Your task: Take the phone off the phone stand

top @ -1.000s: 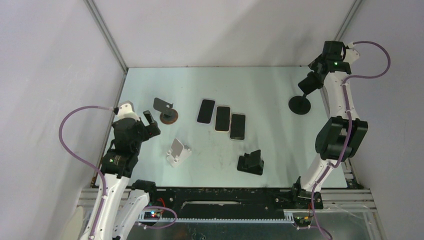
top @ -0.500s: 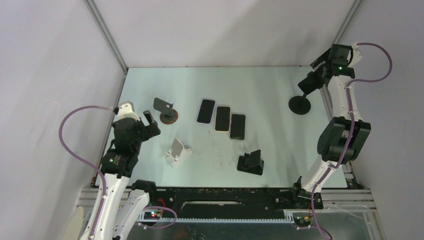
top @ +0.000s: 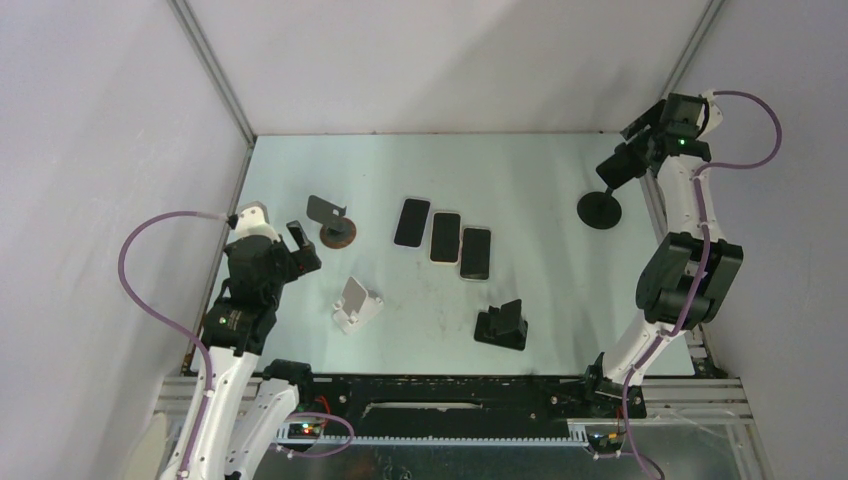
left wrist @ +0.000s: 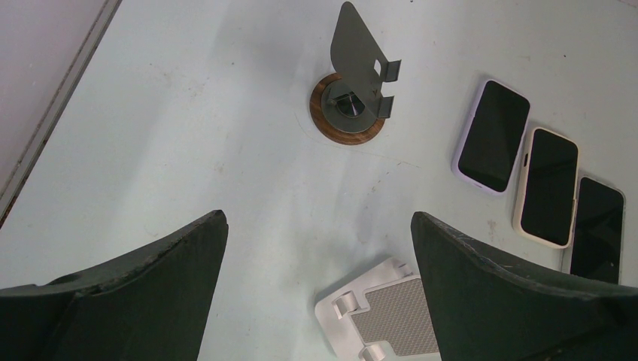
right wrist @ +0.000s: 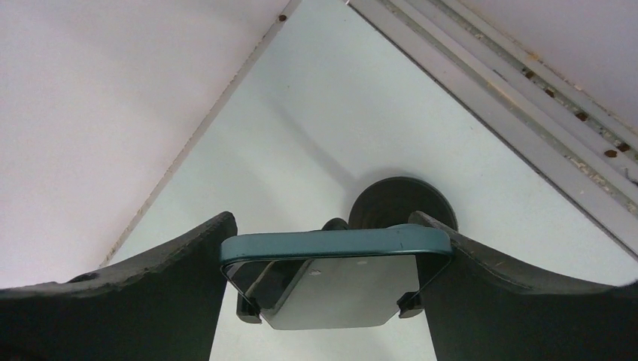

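The pale desk [top: 520, 180] fills the middle of the overhead view. The right arm [top: 690, 270] reaches to its far right corner, and the left arm [top: 235, 320] stands over its left side.

The right end effector [top: 642, 148] is clamped on the phone [right wrist: 335, 245]. In the right wrist view the phone's teal top edge spans the gap and touches both fingers. The black phone stand [top: 601, 210], on a round base, sits on the desk just beneath it. The phone's lower end is close to the stand's two small hooks, and I cannot tell whether it rests on them.

The left end effector [left wrist: 317, 226] has its fingers wide apart and holds nothing. It hangs above bare desk.

Near the front are a black wedge stand [top: 502, 326] and a white stand [top: 356, 305]. A grey metal stand on a round wooden base [top: 330, 222] is further back on the left.

Three other phones [top: 445, 237] lie flat, side by side and screen up, near the centre.
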You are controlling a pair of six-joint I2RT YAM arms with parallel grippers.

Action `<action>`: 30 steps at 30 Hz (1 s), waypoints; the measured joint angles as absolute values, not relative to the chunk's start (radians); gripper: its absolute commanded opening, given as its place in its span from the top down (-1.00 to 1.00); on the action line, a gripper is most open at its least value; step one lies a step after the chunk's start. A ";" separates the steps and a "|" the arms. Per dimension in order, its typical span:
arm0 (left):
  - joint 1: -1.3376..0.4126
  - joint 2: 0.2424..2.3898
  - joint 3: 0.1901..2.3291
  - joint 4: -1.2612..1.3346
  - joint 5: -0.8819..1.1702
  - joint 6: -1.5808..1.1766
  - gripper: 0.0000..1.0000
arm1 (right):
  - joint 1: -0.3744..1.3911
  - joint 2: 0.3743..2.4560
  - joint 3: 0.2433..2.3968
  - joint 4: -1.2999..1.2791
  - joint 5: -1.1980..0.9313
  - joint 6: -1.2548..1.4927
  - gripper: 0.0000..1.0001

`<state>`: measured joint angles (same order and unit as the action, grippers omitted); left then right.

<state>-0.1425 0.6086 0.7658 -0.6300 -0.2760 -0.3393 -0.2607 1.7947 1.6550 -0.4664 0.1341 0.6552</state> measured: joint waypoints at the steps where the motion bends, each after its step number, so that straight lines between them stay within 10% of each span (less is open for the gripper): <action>1: -0.142 0.609 0.766 -0.630 -0.276 -0.339 -0.99 | -0.262 1.795 1.652 -0.463 0.132 0.656 -0.62; 14: -0.142 0.622 0.766 -0.630 -0.276 -0.339 -0.99 | -0.262 1.784 1.624 -0.424 0.101 0.640 0.80; 30: -0.142 0.624 0.766 -0.622 -0.275 -0.339 -0.99 | -0.138 1.528 1.418 -0.285 -0.150 0.437 1.00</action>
<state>-0.1425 0.6243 0.7658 -0.6216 -0.2749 -0.3386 -0.1375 1.5280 1.4181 -0.2852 -0.1505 0.4374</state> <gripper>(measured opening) 0.996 0.748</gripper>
